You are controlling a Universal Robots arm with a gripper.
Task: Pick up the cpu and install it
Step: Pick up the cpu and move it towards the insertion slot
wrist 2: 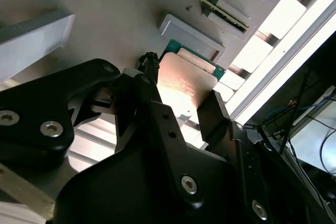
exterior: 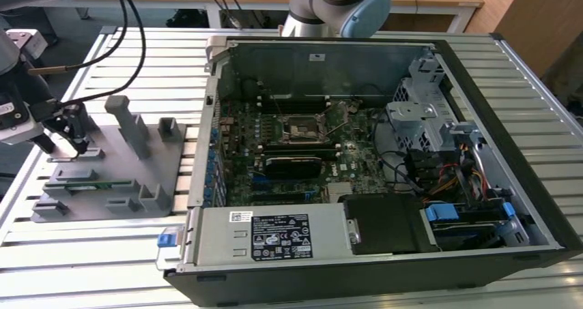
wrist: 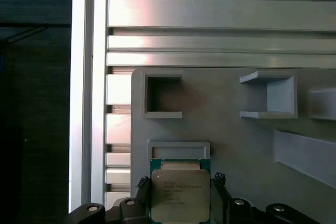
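The cpu (wrist: 180,195) is a small square chip with a silvery top and a green edge. It sits between the two black fingers of my gripper (wrist: 180,203), just beside a low grey bracket (wrist: 178,148) of the fixture plate. In the second wrist view the fingers (wrist 2: 149,72) press against opposite edges of the cpu (wrist 2: 184,82), so my gripper (wrist 2: 181,90) is shut on it. In the exterior view my gripper (exterior: 59,142) hangs over the grey fixture plate (exterior: 109,166) at that view's left. The motherboard's socket (exterior: 301,128) lies inside the open computer case, far from the gripper.
The open computer case (exterior: 364,268) fills the middle and the exterior view's right. Grey posts and brackets (exterior: 123,121) rise from the fixture plate. A thin green memory stick (exterior: 91,184) lies in a holder on it. Cables (exterior: 128,22) hang near the arm.
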